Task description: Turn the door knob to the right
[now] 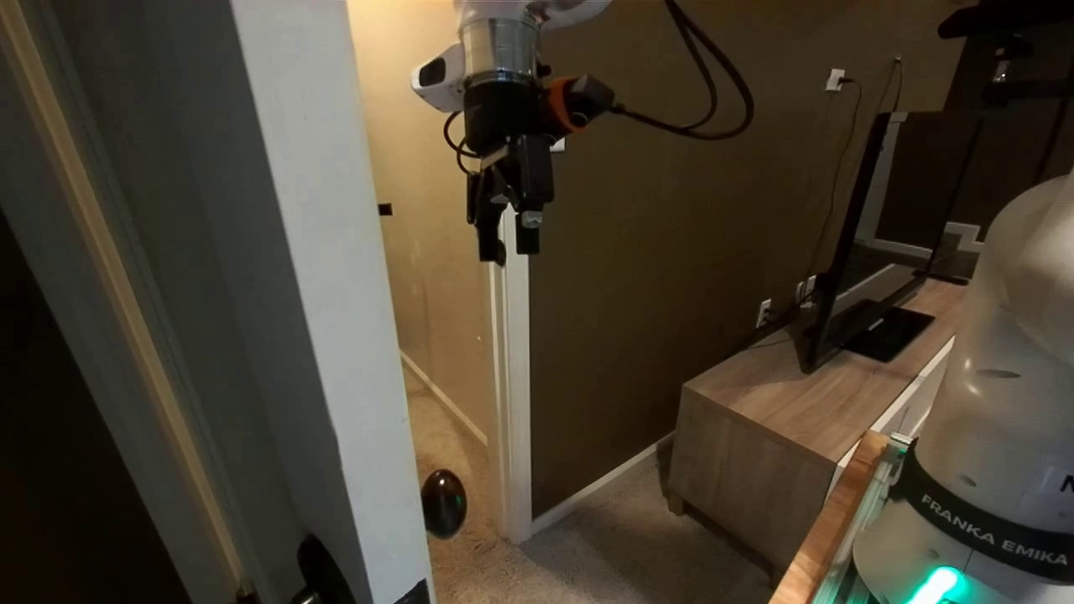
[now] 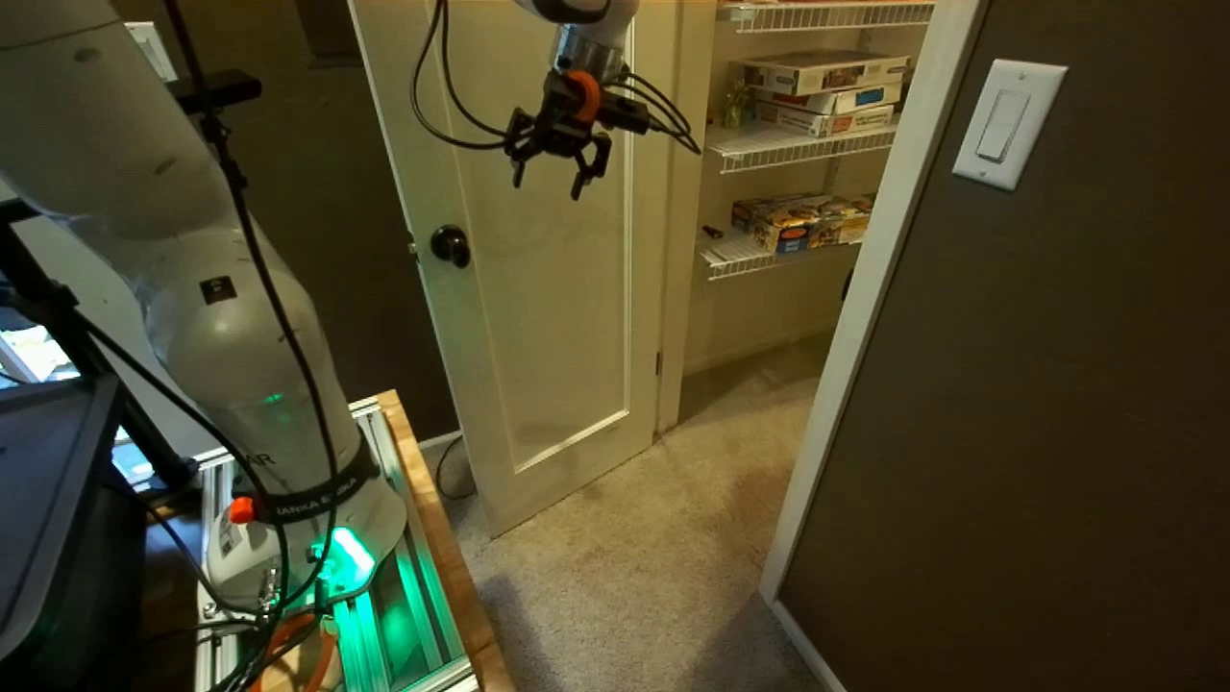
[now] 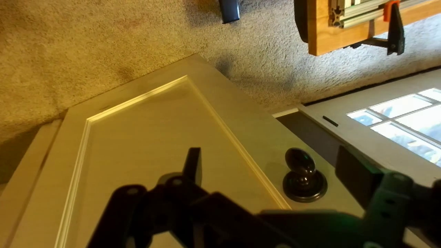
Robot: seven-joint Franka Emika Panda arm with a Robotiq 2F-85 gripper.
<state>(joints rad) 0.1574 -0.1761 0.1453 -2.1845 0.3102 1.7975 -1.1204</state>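
Note:
A dark oval door knob (image 2: pixel 450 247) on a round base sits near the free edge of a white panel door (image 2: pixel 557 317). The knob also shows beside the door's edge in an exterior view (image 1: pixel 444 503) and in the wrist view (image 3: pixel 300 162). The door stands swung open. My gripper (image 2: pixel 548 185) is open and empty, pointing down, higher than the knob and apart from it. It also shows in an exterior view (image 1: pixel 508 247). In the wrist view, the knob appears between my spread fingers (image 3: pixel 270 162), nearer the right one.
A low wooden cabinet (image 1: pixel 755 419) carries a TV (image 1: pixel 881 235). Wire shelves (image 2: pixel 807 144) with boxes are inside the closet. A door frame and wall with a light switch (image 2: pixel 1009 125) stand opposite. The wood-edged robot stand (image 2: pixel 447 557) is beside the door. Cables hang from the arm.

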